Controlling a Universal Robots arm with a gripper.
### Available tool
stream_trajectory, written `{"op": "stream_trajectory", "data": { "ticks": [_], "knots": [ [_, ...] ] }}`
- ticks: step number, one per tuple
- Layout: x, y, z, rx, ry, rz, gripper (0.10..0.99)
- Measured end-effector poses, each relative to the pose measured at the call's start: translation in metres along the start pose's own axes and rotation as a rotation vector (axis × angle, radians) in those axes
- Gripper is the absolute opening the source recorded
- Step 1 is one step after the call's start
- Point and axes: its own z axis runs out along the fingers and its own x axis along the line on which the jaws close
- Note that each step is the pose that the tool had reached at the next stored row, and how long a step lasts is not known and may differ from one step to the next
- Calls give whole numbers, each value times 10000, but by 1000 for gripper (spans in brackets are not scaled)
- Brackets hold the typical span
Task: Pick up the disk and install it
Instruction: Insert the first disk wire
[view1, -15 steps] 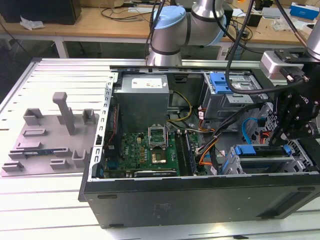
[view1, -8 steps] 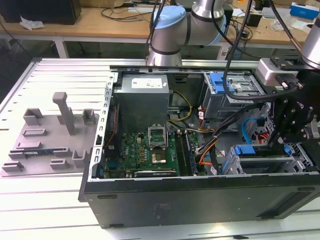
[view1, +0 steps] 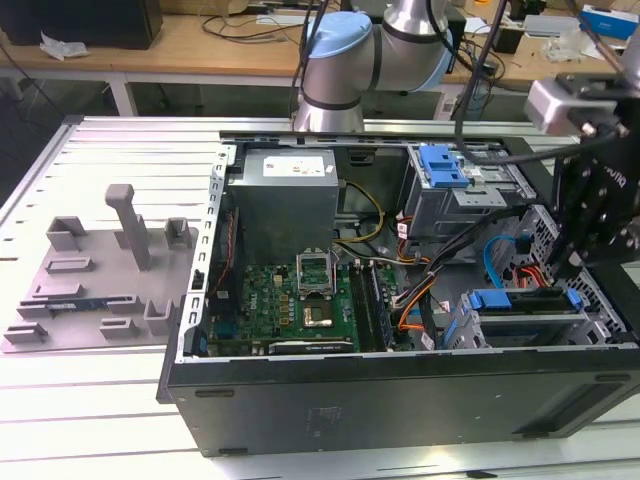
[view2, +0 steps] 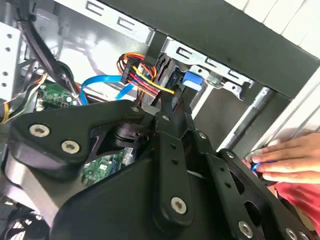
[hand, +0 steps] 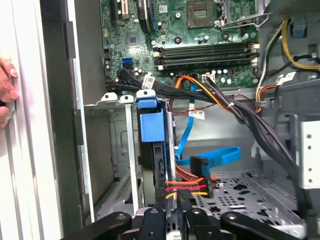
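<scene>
Open tower PC case (view1: 400, 400) lying on its side on a slatted metal table (view1: 100, 150), black gripper (view1: 590, 235) down over the drive cage corner at the exterior view's right. Disk (view1: 525, 300) sitting right below the gripper, already slotted on edge in the drive cage (view1: 460, 330), blue bracket ends poking up at both sides. The jaws are part open.

Tight down there. In the first wrist view, disk (hand: 152, 165) standing on edge just ahead of the gripper (hand: 170, 215), blue bracket tab (hand: 151, 125) up top, grey cage wall (hand: 112, 150) just beside it on one side. On the other side, red-yellow-orange power wires (hand: 187, 185) and a blue SATA cable (hand: 210, 159) nearly touching the disk. More open room over the perforated cage floor (hand: 240, 192) past the cables.

Second wrist view: gripper linkage (view2: 170, 150) up close, blue tab (view2: 192, 80) beyond it, wire bundle (view2: 145, 80) right beside that, plus a person's hand (view2: 287, 157) resting on the table just outside the case edge. Same hand (hand: 6, 92) barely peeking in the first wrist view.

Exterior view alone gives the power supply (view1: 285, 200) and a grey plastic fixture (view1: 100, 280) well away from the gripper.
</scene>
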Motion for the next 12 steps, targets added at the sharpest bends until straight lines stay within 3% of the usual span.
{"op": "stream_trajectory", "data": {
  "ticks": [12],
  "knots": [
    [-8,0,-19,9,-4,1,239]
  ]
}}
